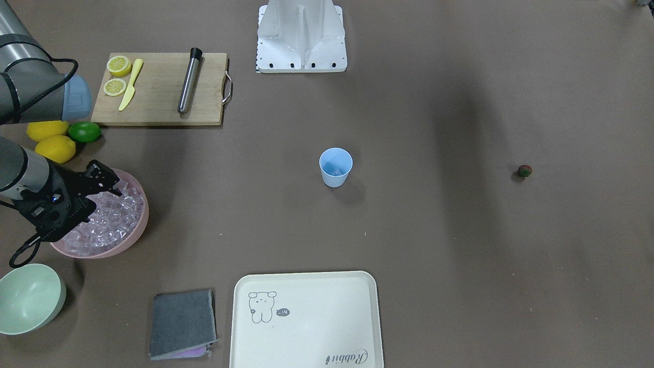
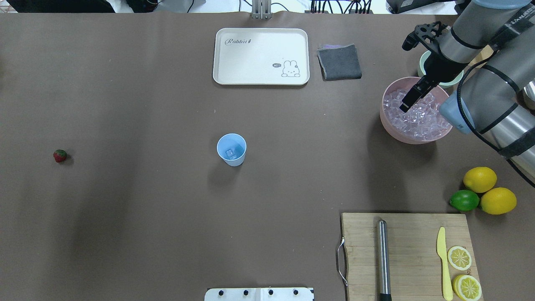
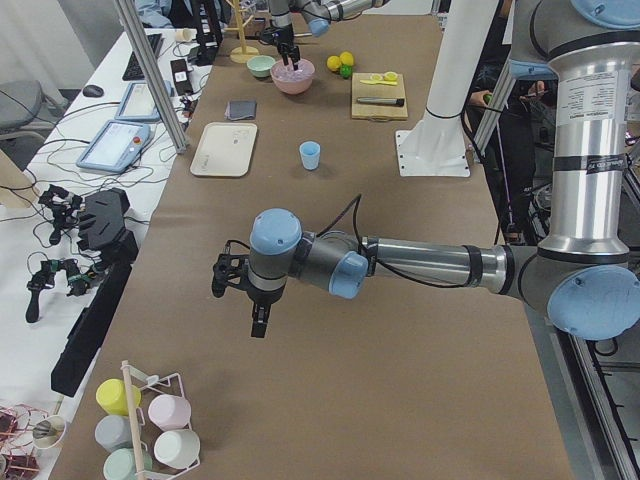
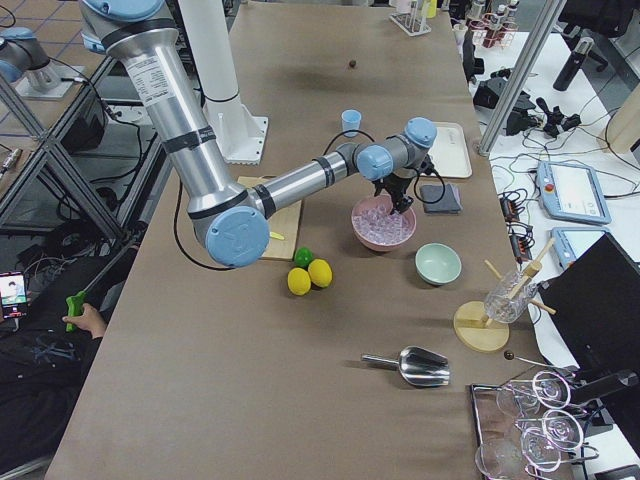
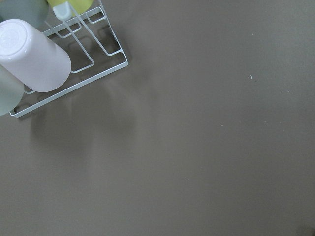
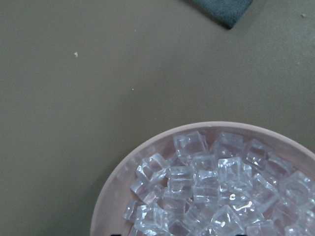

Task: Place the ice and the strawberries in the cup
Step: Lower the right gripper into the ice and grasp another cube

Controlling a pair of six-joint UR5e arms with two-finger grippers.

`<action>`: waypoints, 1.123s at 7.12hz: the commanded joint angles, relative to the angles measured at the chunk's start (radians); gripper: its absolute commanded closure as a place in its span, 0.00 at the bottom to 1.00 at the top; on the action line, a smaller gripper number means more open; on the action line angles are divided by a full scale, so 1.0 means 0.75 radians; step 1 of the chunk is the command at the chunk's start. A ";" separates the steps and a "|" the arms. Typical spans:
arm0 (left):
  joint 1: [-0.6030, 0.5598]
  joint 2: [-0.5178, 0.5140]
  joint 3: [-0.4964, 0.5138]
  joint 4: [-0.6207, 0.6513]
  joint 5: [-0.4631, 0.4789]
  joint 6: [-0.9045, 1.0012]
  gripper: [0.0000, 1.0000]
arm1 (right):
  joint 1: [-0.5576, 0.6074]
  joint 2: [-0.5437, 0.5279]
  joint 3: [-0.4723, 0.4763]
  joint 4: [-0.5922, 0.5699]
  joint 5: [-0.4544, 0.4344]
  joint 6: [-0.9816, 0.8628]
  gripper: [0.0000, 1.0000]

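Observation:
The light blue cup (image 1: 335, 167) stands upright mid-table, also in the overhead view (image 2: 231, 149), with a clear ice cube (image 2: 230, 153) inside. More ice (image 2: 418, 121) fills a pink bowl (image 2: 391, 125), seen close in the right wrist view (image 6: 206, 182). My right gripper (image 2: 406, 104) hangs just over this ice near the bowl's middle and looks open and empty. The strawberry (image 2: 60, 156) lies alone far across the table (image 1: 524, 170). My left gripper (image 3: 257, 322) hovers over bare table near a cup rack; I cannot tell whether it is open or shut.
A pale green bowl (image 1: 28, 299) sits beside the pink bowl. A cream tray (image 1: 306, 317) and grey cloth (image 1: 183, 323) lie at the far edge. A cutting board (image 1: 158, 89) holds lemon slices, a knife and a metal rod; lemons and a lime (image 1: 84, 132) lie beside it. A wire cup rack (image 5: 74, 59) shows under my left wrist.

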 commanded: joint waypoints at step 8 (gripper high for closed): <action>0.001 -0.012 0.002 0.006 0.000 -0.002 0.02 | -0.058 0.014 -0.097 -0.002 0.069 0.013 0.26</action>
